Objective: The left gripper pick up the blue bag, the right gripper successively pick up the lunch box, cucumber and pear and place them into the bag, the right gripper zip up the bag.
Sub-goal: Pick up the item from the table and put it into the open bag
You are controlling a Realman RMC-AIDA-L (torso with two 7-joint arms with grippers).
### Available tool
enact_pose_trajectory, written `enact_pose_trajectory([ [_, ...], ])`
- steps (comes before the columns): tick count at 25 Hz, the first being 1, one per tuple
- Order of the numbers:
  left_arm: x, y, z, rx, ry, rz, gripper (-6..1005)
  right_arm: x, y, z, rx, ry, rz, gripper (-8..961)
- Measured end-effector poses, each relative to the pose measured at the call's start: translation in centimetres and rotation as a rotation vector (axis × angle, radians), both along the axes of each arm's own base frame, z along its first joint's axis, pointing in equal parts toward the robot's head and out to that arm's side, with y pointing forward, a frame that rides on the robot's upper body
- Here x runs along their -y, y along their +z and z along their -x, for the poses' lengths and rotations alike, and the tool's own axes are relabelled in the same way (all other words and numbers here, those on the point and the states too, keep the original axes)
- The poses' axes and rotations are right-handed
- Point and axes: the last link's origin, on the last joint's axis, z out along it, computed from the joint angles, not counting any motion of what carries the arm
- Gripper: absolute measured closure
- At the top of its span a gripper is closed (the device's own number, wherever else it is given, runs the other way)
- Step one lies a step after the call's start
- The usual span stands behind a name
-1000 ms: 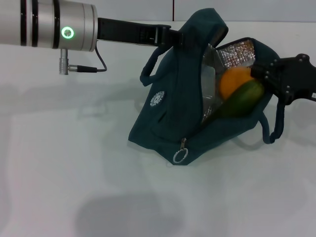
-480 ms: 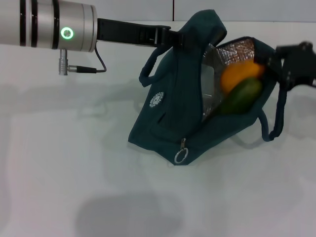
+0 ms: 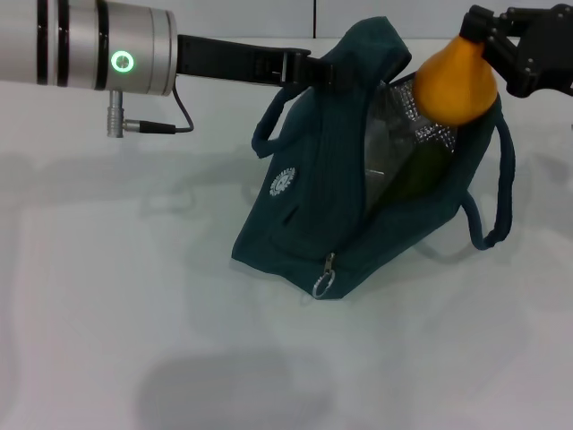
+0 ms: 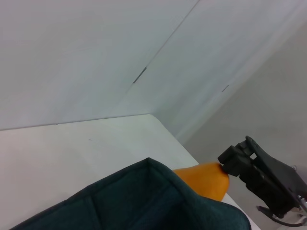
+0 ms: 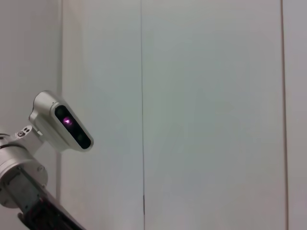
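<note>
Left pincer (image 3: 315, 70): upper middle of the head view, clamped on the top edge of the blue bag (image 3: 304, 224), holding it up.
Blue bag: centre of frame, base on the white table (image 3: 134, 313), mouth agape toward the right.
Right pincer (image 3: 492, 45): upper right, pinching the pear (image 3: 455, 82) above the bag's mouth.
Cucumber (image 3: 421, 170): inside the bag, against the foil lining.
Lunch box: not discernible.

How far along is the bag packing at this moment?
Done: the left gripper holds the blue bag open by its top, and the cucumber lies inside.
In hand: the right gripper holds the pear above the opening.
Left: drop the pear in and zip up. The lunch box is not visible.
</note>
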Motion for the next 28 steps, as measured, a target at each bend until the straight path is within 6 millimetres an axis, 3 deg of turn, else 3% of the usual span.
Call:
enact_pose_trajectory([
  [20, 0.0, 0.0, 0.3, -0.007, -0.010, -0.004, 943, 1.2, -3.7, -2.4, 0.140, -0.100, 0.179, 824],
  [28, -0.1, 0.1, 0.3, -0.006, -0.006, -0.005, 943, 1.3, -3.8, -2.5, 0.142, -0.137, 0.236, 818],
])
